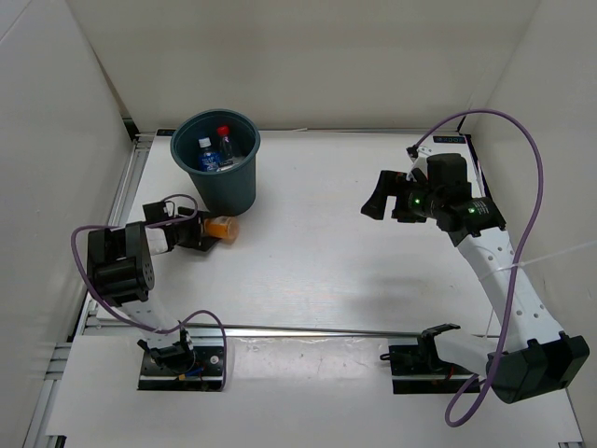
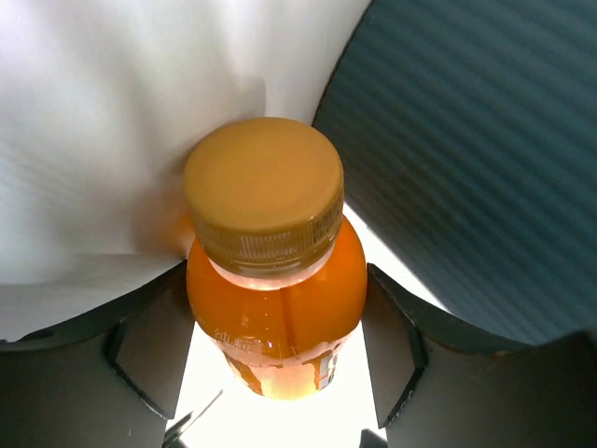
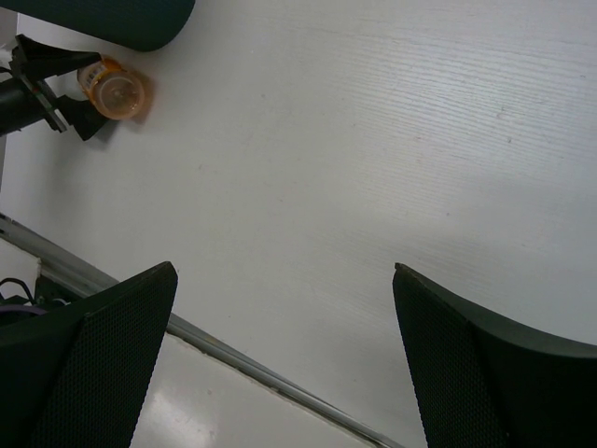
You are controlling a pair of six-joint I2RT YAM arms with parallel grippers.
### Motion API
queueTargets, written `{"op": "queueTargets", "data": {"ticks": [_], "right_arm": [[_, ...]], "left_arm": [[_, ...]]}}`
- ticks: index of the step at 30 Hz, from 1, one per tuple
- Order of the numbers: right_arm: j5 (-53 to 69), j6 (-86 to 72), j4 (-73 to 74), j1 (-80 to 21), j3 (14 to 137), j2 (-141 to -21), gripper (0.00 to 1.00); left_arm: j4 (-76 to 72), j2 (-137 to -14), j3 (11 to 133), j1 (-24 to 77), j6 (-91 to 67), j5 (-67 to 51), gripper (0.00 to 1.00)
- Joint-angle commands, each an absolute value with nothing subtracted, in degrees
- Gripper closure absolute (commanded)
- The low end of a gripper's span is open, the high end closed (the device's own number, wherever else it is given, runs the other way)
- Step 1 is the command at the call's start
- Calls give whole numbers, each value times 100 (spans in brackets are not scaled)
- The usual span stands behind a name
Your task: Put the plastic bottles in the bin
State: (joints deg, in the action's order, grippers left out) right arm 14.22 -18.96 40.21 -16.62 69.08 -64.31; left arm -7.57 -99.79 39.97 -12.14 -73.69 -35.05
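Left gripper (image 1: 207, 231) is gripping orange bottle (image 2: 275, 308).
It is lying at bin's (image 1: 233, 187) 6 o'clock edge; right gripper (image 3: 280, 364) is hanging wide open, empty.

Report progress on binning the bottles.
Done: red-capped bottle and blue-labelled bottle stand in the bin. In hand: left pincer closed on the orange bottle, lying on the table beside the bin. Left: lift it in. No fourth bottle shows; right pincer open, empty.
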Motion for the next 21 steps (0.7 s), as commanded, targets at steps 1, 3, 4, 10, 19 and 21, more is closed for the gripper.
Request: {"op": "queueTargets", "data": {"ticks": [1,3,4,10,19,21], "right_arm": [[1424,-1819,3911,-1652,6952,-6434,0],[1424,-1819,3911,-1652,6952,-6434,0],[1424,-1819,3911,-1652,6952,-6434,0],[1590,-1872,3858,-1652,7058,-6434,0],[1696,-1925,3858,-1652,6970,-6258,0],[1696,-1925,3858,-1652,6847,-6197,0]], "left_arm": [[-335,-9844,3745,-1178,-6926,-3682,73],[-264,-9495,3569,-1178,-6742,-3796,75],[-194,-9318,3420,-1178,-6663,-3797,78],[-70,-7297,2559,-723,-6916,-3630,84],[1386,-4826,3338,-457,-6707,-3076,90],[1468,-4825,3944,-457,-6566,-3128,90]]}}
